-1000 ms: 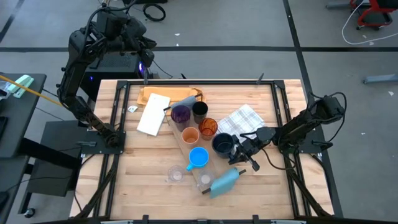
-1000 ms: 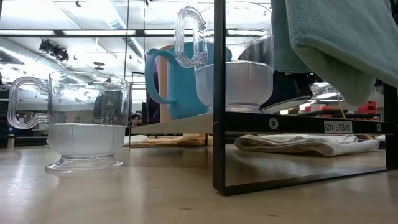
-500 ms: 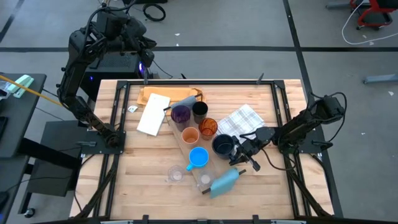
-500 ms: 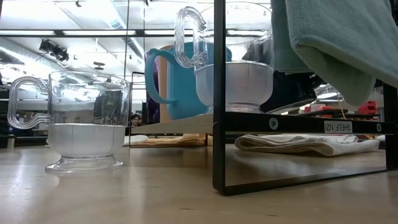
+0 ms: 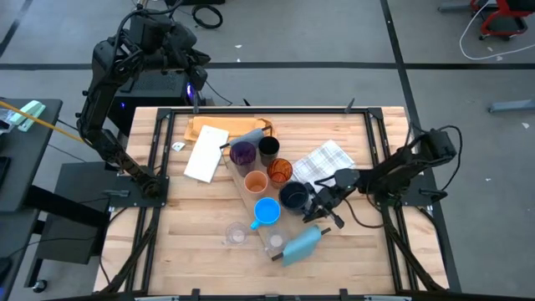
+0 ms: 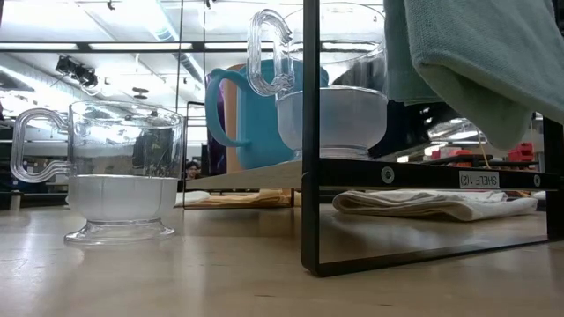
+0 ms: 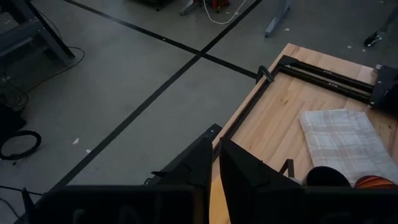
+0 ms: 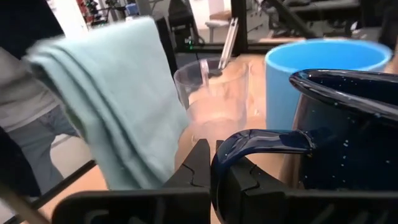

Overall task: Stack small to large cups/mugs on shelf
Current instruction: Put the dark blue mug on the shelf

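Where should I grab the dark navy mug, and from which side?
By its handle, from the table's right side. The dark navy mug stands upright with the handle towards the right gripper, whose fingers already sit at that loop in the right wrist view.

The left gripper (image 7: 216, 163) hung over grey floor (image 7: 124, 81) just off the tabletop (image 7: 292, 99), its two dark fingers (image 7: 239, 168) pressed nearly together. Black tape lines (image 7: 161, 87) crossed the floor. A black frame rail (image 7: 323, 78) ran along the tabletop's edge. A white checked cloth (image 7: 345, 140) lay on the wood, with a black cup (image 7: 328, 177) and an orange cup (image 7: 375, 182) just beside its near edge.
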### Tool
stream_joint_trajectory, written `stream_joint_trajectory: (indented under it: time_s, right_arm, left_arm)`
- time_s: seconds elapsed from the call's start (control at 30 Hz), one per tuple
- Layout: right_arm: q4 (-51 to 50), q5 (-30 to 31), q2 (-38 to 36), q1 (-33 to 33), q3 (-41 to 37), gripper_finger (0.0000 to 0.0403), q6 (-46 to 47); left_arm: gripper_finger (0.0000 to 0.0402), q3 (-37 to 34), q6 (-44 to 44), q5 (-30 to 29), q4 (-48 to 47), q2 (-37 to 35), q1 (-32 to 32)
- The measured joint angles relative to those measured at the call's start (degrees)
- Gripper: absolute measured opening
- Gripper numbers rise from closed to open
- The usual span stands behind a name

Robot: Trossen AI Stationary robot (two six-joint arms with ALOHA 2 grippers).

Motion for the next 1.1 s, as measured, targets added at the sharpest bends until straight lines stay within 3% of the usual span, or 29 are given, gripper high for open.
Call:
stream_joint_trajectory:
  time_s: [0.2, 0.43, 0.77, 1.1]
  right_arm:
    - [1.3, -0.7, 5.8, 0.0, 2.4, 0.0009, -1.6]
    - [0.8, -0.8, 6.4, 0.0, 3.2, 0.0009, -1.6]
    - [-1.4, 0.1, 6.5, 0.0, 3.0, 0.0090, -0.1]
    - [-2.3, 0.1, 5.7, -1.0, 3.0, 0.0092, -0.7]
  left_arm:
    - [0.0043, 0.0, 0.0, 0.0, 0.0, 0.0, 0.0]
    - [0.0037, 0.0, -0.2, 0.0, -0.9, 0.0, 0.0]
    - [0.0045, 0.0, -0.1, 0.0, -0.9, 0.0, 0.0]
    - [0.0037, 0.0, 0.0, 0.0, -1.4, 0.0, 0.0]
